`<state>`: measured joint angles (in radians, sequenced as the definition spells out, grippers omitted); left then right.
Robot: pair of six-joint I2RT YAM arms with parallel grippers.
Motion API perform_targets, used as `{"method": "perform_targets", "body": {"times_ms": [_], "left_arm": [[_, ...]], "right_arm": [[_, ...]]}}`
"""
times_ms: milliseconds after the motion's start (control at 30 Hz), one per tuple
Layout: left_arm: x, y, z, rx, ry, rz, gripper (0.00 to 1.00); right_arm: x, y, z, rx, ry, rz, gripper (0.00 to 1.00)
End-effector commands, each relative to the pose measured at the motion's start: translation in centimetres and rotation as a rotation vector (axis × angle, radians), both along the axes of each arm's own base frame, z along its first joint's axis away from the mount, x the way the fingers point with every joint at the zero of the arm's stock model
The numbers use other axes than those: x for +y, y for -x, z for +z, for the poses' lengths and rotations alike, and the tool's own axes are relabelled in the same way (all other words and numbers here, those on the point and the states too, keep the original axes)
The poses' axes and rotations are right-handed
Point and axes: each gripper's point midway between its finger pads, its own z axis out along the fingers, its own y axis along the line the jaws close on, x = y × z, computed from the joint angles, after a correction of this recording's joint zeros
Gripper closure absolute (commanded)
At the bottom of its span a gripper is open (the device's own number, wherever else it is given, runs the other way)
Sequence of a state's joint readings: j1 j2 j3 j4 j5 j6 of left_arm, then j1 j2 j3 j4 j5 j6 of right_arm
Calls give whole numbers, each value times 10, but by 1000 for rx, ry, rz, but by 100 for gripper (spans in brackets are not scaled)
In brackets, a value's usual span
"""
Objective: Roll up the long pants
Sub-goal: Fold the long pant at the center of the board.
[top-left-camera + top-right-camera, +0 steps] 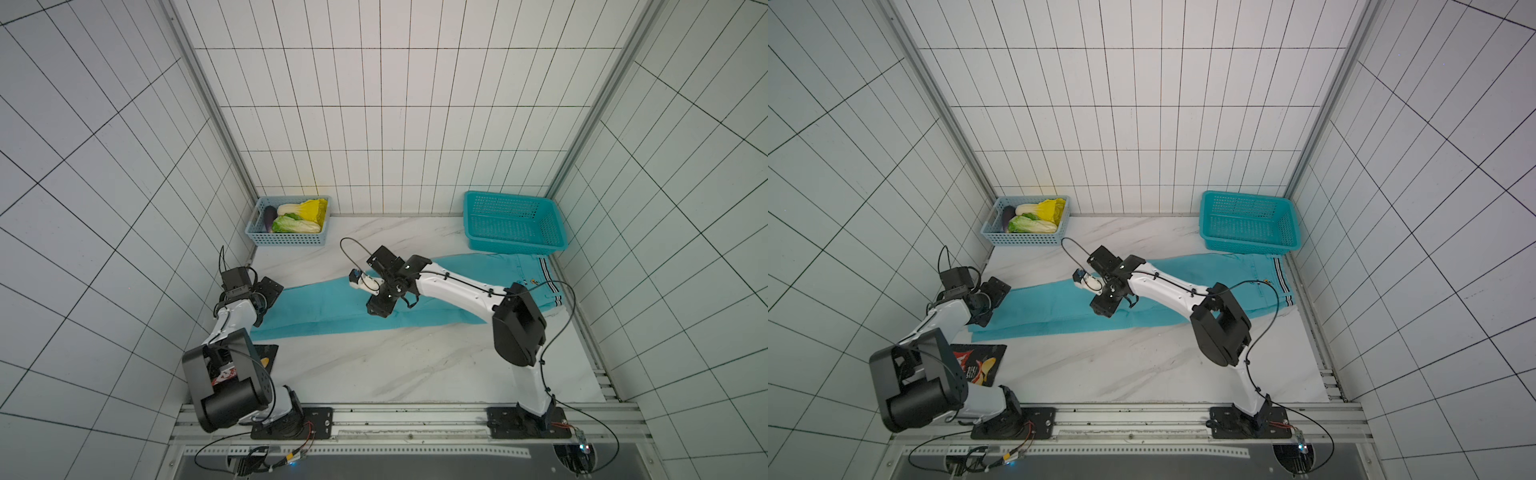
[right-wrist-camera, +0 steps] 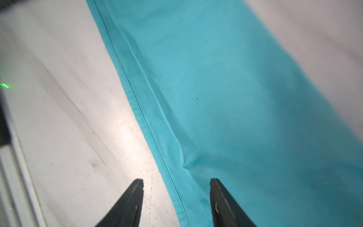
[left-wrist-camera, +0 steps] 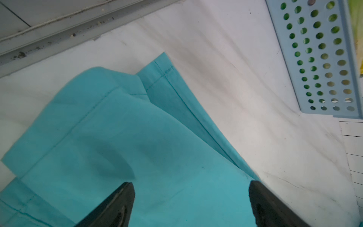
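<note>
Teal long pants [image 1: 324,311] flat, left pincer [image 3: 191,185] spread wide above leg end, right pincer [image 2: 176,182] parted over edge, both empty.

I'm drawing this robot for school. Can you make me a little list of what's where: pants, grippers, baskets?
pants: flat across the table, not rolled yet
left gripper: open, above the leg ends
right gripper: open, over a long edge of the pants
grey basket: back, robot's left; holds cabbages and an eggplant
teal basket: back, robot's right, by the pants' waist; nothing seen inside
chip bag: front, robot's left
</note>
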<state>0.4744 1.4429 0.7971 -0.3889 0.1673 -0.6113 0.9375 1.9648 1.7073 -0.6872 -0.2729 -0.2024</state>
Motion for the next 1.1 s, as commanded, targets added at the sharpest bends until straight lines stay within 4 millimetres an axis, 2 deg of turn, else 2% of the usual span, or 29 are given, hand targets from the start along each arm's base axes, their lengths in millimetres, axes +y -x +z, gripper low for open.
{"method": "perform_targets", "body": {"times_ms": [0, 67, 133, 233, 333, 433, 533, 567, 633, 700, 800, 933, 1067], "left_arm": [[24, -4, 8, 70, -97, -9, 2], [37, -3, 14, 112, -151, -11, 2], [50, 2, 20, 149, -191, -6, 2], [64, 5, 19, 180, -200, -29, 2], [66, 5, -5, 270, -150, -74, 2], [59, 4, -26, 318, -100, -120, 2], [54, 3, -41, 355, -81, -154, 3], [53, 4, -46, 371, -71, -165, 3], [45, 4, -56, 402, -52, -194, 2], [40, 3, -61, 426, -54, -213, 3], [37, 6, -67, 472, -71, -231, 3], [38, 9, -68, 483, -79, -227, 3], [38, 11, -67, 502, -90, -223, 3]], "right_arm": [[-40, -38, 44, 115, -164, -243, 41], [-76, -63, 48, 108, -161, -401, 41], [-121, -84, 43, 92, -141, -581, 41], [-187, -100, 25, 81, -128, -823, 41], [-250, -102, 8, 107, -169, -1022, 40], [-304, -104, 5, 71, -156, -1155, 35], [-339, -112, -2, 66, -134, -1230, 31], [-344, -113, -7, 99, -140, -1242, 32], [-341, -117, -27, 186, -144, -1244, 37], [-328, -119, -42, 235, -152, -1226, 40], [-309, -122, -55, 263, -157, -1196, 41], [-294, -125, -56, 276, -177, -1161, 41], [-290, -129, -48, 269, -200, -1150, 41]]}}
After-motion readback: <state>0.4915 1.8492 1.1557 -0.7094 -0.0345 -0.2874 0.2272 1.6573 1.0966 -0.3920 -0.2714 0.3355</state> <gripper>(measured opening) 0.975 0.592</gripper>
